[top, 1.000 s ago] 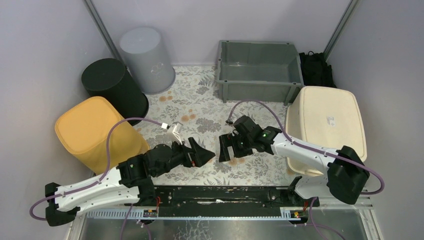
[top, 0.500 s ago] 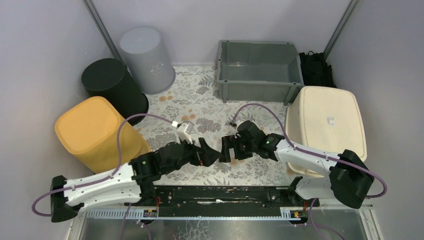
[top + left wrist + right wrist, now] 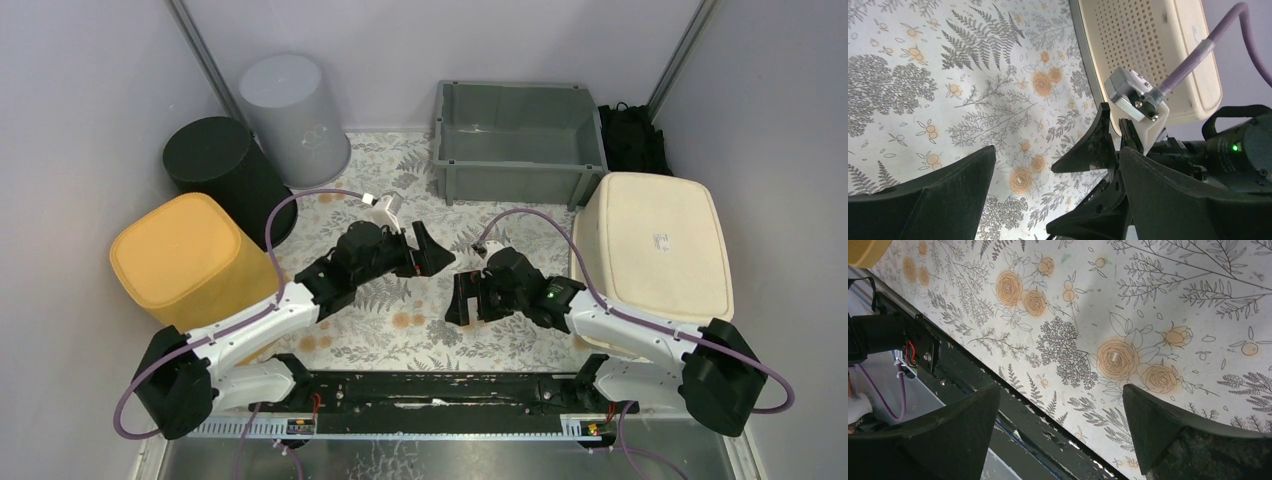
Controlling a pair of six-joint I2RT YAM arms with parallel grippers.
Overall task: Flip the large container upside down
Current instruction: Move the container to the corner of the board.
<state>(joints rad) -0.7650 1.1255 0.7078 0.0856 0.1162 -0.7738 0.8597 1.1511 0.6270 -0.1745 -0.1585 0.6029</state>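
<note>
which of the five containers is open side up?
The grey rectangular tote at the back: you can see into its hollow inside. The round grey bin, black bin, yellow bin and cream hamper all show closed bottoms.

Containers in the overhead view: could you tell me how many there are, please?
5: grey bin and black bin back left, yellow bin left, grey crate back centre, cream perforated basket right. None seems hidden.

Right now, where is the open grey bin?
In the top view, the grey bin stands at the back, right of centre, open side up, just behind the cream container.
</note>
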